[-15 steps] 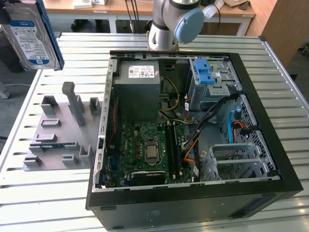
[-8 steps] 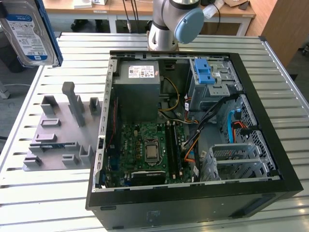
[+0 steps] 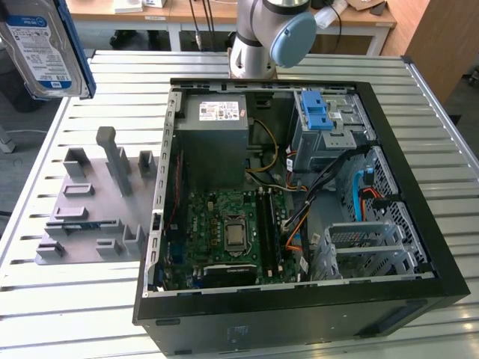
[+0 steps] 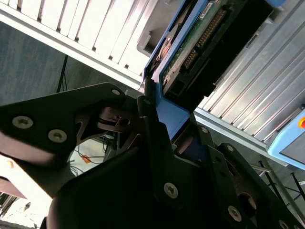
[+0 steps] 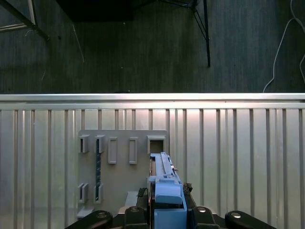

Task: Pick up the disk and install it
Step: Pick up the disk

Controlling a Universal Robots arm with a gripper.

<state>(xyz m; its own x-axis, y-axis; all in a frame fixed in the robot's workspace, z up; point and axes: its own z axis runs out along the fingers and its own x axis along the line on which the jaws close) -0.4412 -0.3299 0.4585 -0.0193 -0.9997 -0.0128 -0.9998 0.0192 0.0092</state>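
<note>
The disk [image 3: 41, 48] hangs high in the air at the exterior view's upper left, above the table's edge. Its white-and-blue label faces the camera and the blue carrier bracket runs down its right side. In the second wrist view my gripper [image 4: 175, 125] is shut on the blue bracket of the disk [image 4: 200, 38], one dark finger [image 4: 148, 125] on each side. The first wrist view shows the disk [image 5: 164, 188] edge-on between the black fingers, above the grey fixture plate [image 5: 124, 157].
An open computer case [image 3: 419, 247] lies on the slatted table [image 3: 449, 149], holding a grey power supply [image 3: 213, 138], a motherboard [image 3: 232, 235] and a drive bay with a blue latch [image 3: 318, 112]. The grey fixture plate [image 3: 97, 202] stands left of it. The arm's base [image 3: 258, 45] rises behind.
</note>
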